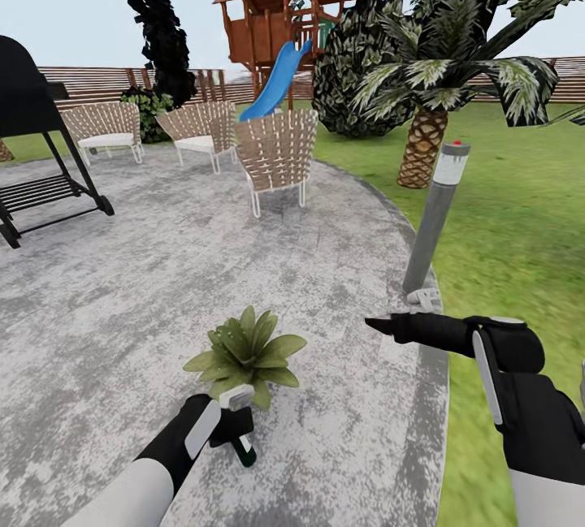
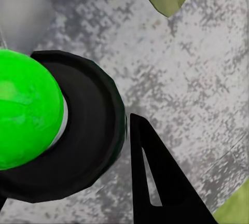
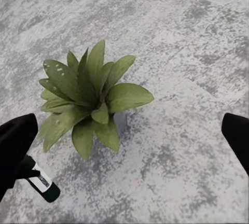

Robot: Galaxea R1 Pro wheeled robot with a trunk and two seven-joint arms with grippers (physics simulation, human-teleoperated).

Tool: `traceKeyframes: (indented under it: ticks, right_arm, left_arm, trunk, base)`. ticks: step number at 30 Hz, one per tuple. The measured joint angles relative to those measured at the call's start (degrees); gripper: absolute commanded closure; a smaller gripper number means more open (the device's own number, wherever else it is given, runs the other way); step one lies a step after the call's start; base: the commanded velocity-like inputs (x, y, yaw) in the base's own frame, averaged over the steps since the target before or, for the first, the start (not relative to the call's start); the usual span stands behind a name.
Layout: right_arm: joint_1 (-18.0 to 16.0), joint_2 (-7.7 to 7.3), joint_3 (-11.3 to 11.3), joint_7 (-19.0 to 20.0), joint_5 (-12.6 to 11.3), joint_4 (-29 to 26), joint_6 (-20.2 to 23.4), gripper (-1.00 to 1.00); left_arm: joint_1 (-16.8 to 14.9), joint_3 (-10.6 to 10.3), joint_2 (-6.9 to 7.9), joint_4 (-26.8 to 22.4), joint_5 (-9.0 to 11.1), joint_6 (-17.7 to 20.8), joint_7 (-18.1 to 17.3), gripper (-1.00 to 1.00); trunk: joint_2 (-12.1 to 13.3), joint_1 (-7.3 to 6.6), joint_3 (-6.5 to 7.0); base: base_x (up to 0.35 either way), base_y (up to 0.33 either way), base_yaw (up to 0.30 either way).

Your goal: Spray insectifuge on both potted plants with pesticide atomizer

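One potted plant (image 1: 246,352), a low rosette of broad green leaves, sits on the grey stone patio (image 1: 162,267) of the garden. My left gripper (image 1: 226,421) is just in front of it, shut on the pesticide atomizer (image 1: 242,447), whose whitish trigger head points at the leaves. In the left wrist view the atomizer (image 2: 26,110) is a bright green round shape beside one black finger (image 2: 155,182). My right gripper (image 1: 390,324) hovers open to the plant's right. Its wrist view looks down on the plant (image 3: 88,99), a few white specks of insectifuge (image 3: 56,68) and the atomizer (image 3: 42,183).
A tall grey post (image 1: 436,218) with a red top stands at the patio's right rim, lawn (image 1: 520,235) beyond it. Wicker chairs (image 1: 276,155), a black barbecue grill (image 1: 36,186), a palm (image 1: 422,145) and a playhouse with a slide (image 1: 280,23) lie farther back.
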Motion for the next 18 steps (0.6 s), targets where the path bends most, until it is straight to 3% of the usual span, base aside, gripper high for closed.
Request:
traceKeyframes:
  ticks: [5,10,12,18]
  right_arm:
    - [0.0,-0.01,0.0,-0.2,0.3,0.2,0.0,-1.0]
    - [0.2,0.1,0.7,-8.2,0.4,6.2,0.0,-1.0]
    - [0.9,0.09,3.4,-9.9,0.3,8.8,0.0,-1.0]
    - [0.1,0.76,3.2,-9.7,0.1,8.8,-0.1,-1.0]
  left_arm:
    - [0.1,0.3,0.06,-0.2,0.4,-0.1,0.5,1.0]
    - [0.5,0.1,-0.03,-0.2,0.0,-1.6,0.0,1.0]
    - [0.7,0.0,-0.12,-0.1,-0.1,-3.0,0.0,1.0]
    - [1.1,0.1,0.74,-1.7,-0.7,-1.4,0.1,1.0]
  trunk:
    - [0.0,0.0,-0.01]
    - [0.0,0.0,-0.01]
    - [0.0,0.0,-0.01]
    - [0.0,0.0,-0.01]
  base:
    - [0.0,0.0,0.0]
    - [0.0,0.0,0.0]
    - [0.0,0.0,0.0]
    - [0.0,0.0,0.0]
